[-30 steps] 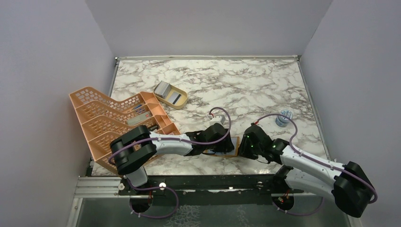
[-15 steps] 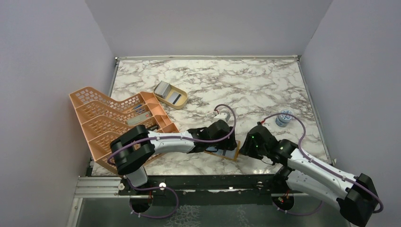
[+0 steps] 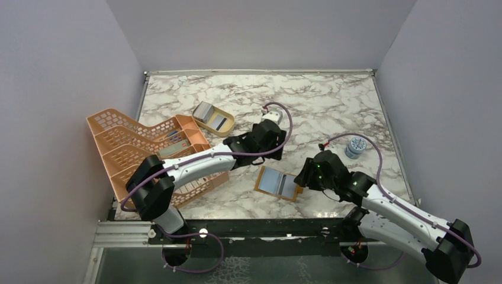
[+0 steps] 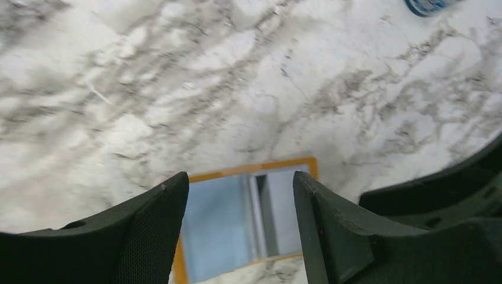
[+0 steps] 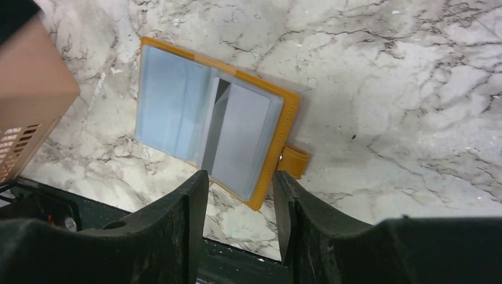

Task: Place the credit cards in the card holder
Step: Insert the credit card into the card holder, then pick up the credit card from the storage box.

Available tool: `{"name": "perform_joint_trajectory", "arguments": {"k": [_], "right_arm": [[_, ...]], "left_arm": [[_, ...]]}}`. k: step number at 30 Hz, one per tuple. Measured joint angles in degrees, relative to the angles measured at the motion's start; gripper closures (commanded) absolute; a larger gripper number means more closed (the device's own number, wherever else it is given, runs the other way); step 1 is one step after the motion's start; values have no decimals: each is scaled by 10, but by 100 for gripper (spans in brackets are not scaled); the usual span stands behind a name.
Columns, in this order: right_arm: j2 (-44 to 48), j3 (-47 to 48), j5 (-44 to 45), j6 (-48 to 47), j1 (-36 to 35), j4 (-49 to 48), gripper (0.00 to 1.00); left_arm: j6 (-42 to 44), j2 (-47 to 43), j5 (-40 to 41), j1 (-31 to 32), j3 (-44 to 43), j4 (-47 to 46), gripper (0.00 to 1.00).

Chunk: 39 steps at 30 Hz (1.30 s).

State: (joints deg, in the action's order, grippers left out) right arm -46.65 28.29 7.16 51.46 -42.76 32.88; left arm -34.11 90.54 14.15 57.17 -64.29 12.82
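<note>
Card holder (image 5: 177, 112) open flat; cards (image 3: 205, 110) in far dish (image 3: 232, 125), perhaps one pocketed; left tool (image 4: 240, 177), right tool (image 5: 240, 177) released, empty.

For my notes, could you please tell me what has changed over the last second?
The left gripper lifted off the card holder and swung toward the dish, open and empty. The right gripper rose beside it, open. The dish, its credit cards and the rack stayed put.

No text, brand or number is legible on the card holder (image 5: 210, 133) or elsewhere.
</note>
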Motion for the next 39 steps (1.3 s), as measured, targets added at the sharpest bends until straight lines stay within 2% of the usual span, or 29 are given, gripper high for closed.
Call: {"name": "perform_joint_trajectory", "arguments": {"k": [9,22,32,39], "right_arm": [[-5,3,-34,-40,0,-54,56],[-19,16,-52,-60,0,-94,58],[-24,17,-53,-67,0,-98,60],[-25,30,-53,-68,0,-99,60]], "left_arm": [[158,15,60,-127,-77,62,32],[349,130,172,-262,-209,92,30],[425,218,194,-324,-268,102,30],[456,242,197,-348,-281,100,31]]}}
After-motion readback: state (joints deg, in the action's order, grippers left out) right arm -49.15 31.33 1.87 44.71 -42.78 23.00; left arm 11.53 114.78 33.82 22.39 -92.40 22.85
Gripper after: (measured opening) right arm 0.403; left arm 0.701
